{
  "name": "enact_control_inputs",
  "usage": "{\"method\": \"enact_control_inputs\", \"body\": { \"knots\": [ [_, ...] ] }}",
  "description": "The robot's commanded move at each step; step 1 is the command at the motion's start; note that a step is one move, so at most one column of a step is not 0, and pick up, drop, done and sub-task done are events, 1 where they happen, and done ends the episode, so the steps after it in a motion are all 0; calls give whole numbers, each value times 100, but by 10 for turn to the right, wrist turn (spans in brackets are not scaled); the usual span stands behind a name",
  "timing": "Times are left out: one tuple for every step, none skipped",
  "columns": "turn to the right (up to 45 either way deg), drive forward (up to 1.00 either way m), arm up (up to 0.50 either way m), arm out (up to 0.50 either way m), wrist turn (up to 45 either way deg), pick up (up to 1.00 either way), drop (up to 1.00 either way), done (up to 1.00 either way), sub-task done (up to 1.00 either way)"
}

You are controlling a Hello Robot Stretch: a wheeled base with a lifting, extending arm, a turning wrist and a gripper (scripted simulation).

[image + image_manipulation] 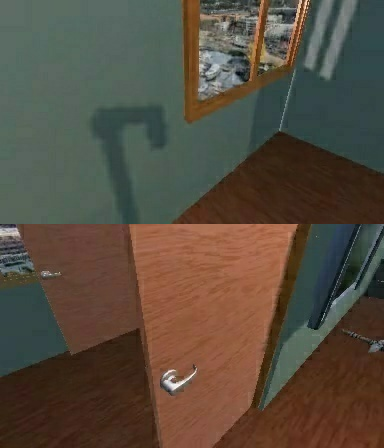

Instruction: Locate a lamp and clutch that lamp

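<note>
Wood-framed window [228, 45] in the teal wall [70, 60]; wooden door [215, 304] with silver handle [176, 379] close by; state of the gripper cannot be told.

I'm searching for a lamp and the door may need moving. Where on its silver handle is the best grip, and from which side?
Likely the silver handle at its lever's free end, which points toward the arm side view's right, away from the round base. Come straight at the door face-on: the lever stands proud of the flat wood.
</note>
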Motion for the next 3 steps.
{"method": "enact_control_inputs", "body": {
  "knots": [
    [30, 0, 0, 0, 0, 0, 0, 0, 0],
    [0, 45, 0, 0, 0, 0, 0, 0, 0],
    [450, 0, 0, 0, 0, 0, 0, 0, 0]
  ]
}}
